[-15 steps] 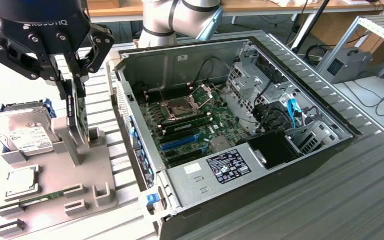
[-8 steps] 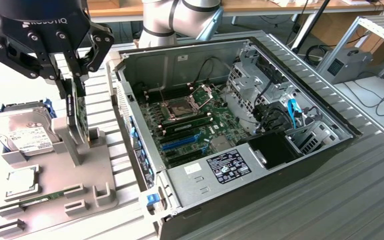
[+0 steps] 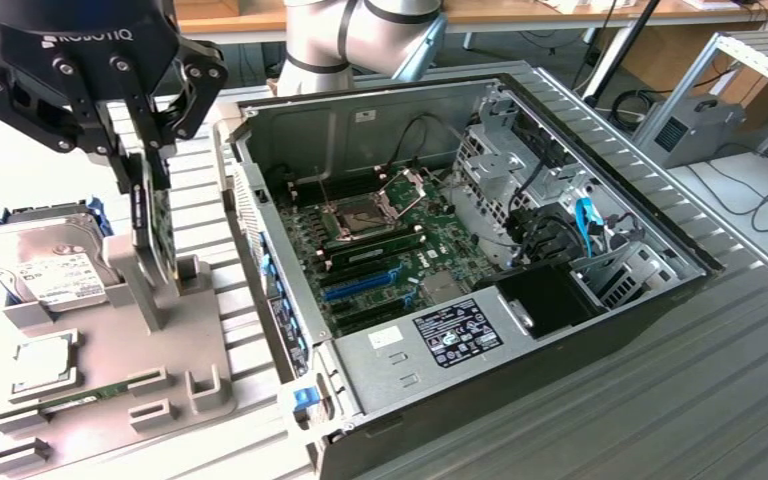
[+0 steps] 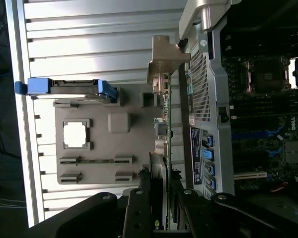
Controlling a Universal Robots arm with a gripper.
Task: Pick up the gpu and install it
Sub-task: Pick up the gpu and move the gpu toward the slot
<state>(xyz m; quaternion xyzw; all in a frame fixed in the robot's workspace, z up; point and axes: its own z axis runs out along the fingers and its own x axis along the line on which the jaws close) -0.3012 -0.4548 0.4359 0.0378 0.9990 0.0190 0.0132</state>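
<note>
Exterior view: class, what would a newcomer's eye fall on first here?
The open computer case takes the middle, its motherboard exposed. At the exterior view's upper left, the black end effector hangs at the top edge of the gpu, which stands upright in a grey holder. A hard drive sits further left.

gripper (image 3: 144,165): upper body is cut off by the exterior view's top edge.
gpu (image 3: 145,225): seen nearly edge-on; green board face shows only at a steep slant, top edge is covered by the gripper.
hard drive (image 3: 40,262): label print is too small to be read.
computer case (image 3: 651,290): near corner is cut off by the lower edge.
</note>
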